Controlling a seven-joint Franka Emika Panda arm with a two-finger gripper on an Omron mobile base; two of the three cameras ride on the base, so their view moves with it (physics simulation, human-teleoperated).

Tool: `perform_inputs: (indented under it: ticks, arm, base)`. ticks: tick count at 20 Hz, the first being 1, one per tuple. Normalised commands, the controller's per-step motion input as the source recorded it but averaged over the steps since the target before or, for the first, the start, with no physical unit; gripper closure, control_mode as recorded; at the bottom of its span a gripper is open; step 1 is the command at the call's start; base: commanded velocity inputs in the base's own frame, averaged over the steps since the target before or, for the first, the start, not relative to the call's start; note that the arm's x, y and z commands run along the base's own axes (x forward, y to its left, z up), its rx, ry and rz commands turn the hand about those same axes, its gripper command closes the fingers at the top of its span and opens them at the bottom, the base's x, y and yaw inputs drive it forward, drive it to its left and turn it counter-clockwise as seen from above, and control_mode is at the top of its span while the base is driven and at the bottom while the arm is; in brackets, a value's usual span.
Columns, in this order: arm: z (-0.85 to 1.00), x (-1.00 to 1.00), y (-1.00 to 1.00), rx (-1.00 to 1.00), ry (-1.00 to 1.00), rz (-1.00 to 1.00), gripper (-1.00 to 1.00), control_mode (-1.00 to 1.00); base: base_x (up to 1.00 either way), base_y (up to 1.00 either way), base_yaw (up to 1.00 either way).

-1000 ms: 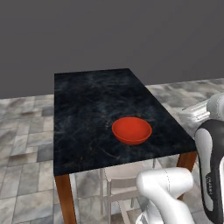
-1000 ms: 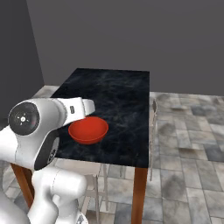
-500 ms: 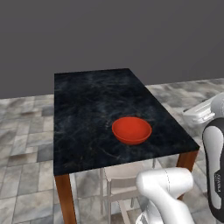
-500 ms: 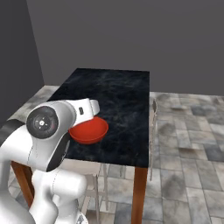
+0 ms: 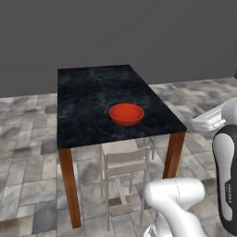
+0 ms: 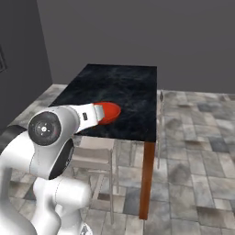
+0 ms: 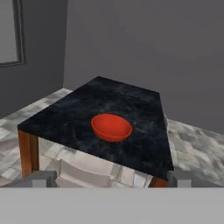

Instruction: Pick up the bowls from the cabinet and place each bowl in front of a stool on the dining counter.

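A glossy red bowl [image 5: 126, 114] [image 6: 110, 110] [image 7: 111, 127] sits upright near the front edge of the dining counter [image 5: 88, 92] [image 6: 124, 82] [image 7: 131, 100], a black marble top on reddish-brown legs. A pale stool [image 5: 122, 157] [image 6: 94, 156] [image 7: 87, 170] stands tucked under that edge, right in front of the bowl. My gripper [image 7: 111, 179] is open and holds nothing. It is drawn back from the counter and looks down at the bowl from beyond the front edge. In the right base view my arm covers the bowl's left part. The cabinet is out of view.
Dark grey walls close the room behind the counter. A window frame [image 7: 11, 30] hangs on the left wall. A second stool's thin legs [image 6: 159, 119] show at the counter's right side. Grey stone tile floor [image 5: 28, 185] surrounds the counter.
Both base views have shifted: the counter and bowl now sit higher and smaller in the picture, so the base has moved back. The bowl stays put on the counter. The gripper stays open.
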Motion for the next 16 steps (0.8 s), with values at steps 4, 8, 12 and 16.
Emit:
perform_inputs:
  ticks: [4,8,12,16]
  arm:
    - [0.00,0.00,0.00,0.00,0.00,0.00,-1.00,1.00]
    - [0.00,0.00,0.00,0.00,0.00,0.00,-1.00,1.00]
    - [0.00,0.00,0.00,0.00,0.00,0.00,-1.00,1.00]
    - [0.00,0.00,0.00,0.00,0.00,0.00,-1.00,1.00]
  base:
    - [-1.00,-0.02,-0.03]
    - [-1.00,-0.32,-0.31]
    - [-1.00,-0.29,-0.51]
    - [-0.81,-0.06,-0.65]
